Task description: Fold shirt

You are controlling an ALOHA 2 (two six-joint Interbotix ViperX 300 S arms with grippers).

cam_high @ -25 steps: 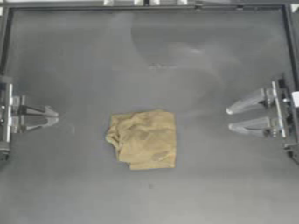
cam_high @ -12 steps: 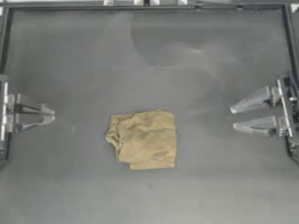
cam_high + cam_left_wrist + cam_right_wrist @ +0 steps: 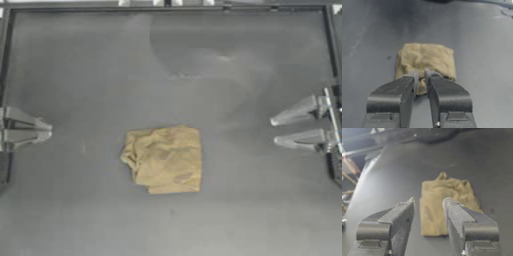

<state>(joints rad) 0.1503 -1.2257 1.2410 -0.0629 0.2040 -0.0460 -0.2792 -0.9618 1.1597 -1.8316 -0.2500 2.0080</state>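
Note:
The shirt (image 3: 164,159) lies folded into a compact tan rectangle at the middle of the table, slightly rumpled along its left edge, and nothing touches it. It also shows ahead of the jaws as the shirt (image 3: 425,60) and the shirt (image 3: 444,203). My left gripper (image 3: 48,130) is drawn back at the table's left edge, its jaws nearly together with only a thin slit and holding nothing. My right gripper (image 3: 275,132) sits at the right edge, open and empty, well clear of the cloth.
A dark raised frame (image 3: 167,8) borders the table at the back and sides. Bare grey tabletop (image 3: 200,65) surrounds the shirt.
Both arms have drawn back slightly toward their own table edges. The shirt has not moved.

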